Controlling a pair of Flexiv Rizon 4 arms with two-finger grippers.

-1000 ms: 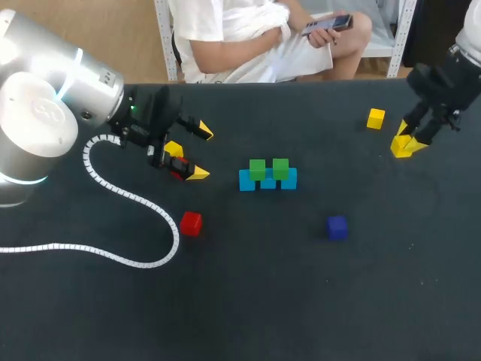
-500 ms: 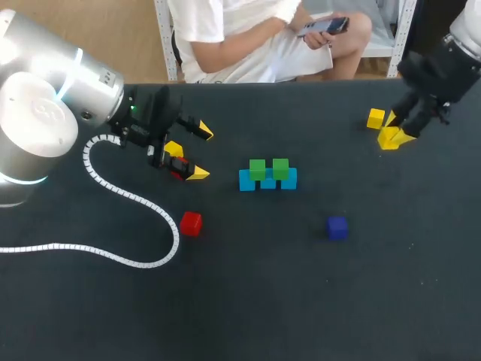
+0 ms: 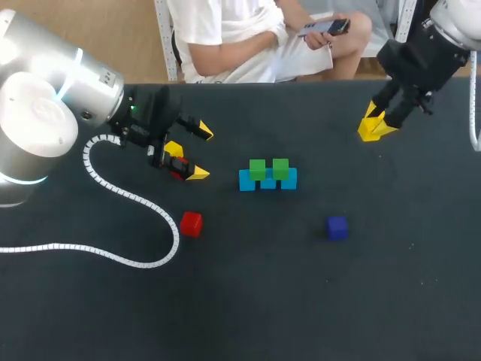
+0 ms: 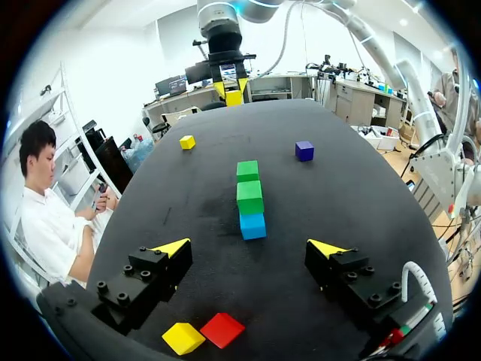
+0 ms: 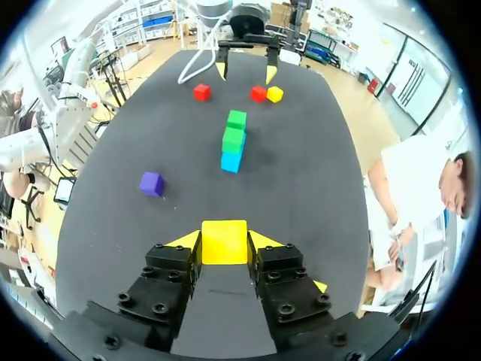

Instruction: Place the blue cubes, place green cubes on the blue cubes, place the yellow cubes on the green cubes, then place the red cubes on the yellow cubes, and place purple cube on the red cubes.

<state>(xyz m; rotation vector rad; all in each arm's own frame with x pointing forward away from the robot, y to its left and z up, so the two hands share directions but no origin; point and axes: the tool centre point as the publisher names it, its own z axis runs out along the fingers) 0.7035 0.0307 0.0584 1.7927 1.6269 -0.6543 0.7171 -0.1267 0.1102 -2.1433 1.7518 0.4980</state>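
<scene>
Cube (image 5: 224, 241) in right gripper (image 5: 224, 245) is plain yellow

head: looked down from behind, far
left wrist: low, faced across table (image 4: 338, 195)
right wrist: low, faced back opposite
shared: green-on-blue cubes (image 3: 268, 174)

The left arm (image 3: 45, 105) was a fat silver cylinder with a glowing pale-blue ring (image 3: 73, 66) and a small green light (image 3: 134, 107) on its black wrist. A white ribbed cable (image 3: 128, 197) lay looped behind the jaws. The fingers (image 4: 143, 282) were black blocks studded with round screws (image 5: 154, 308), ending in yellow wedge tips (image 4: 171, 247). The right arm (image 3: 421, 53) was black at the wrist too.
</scene>
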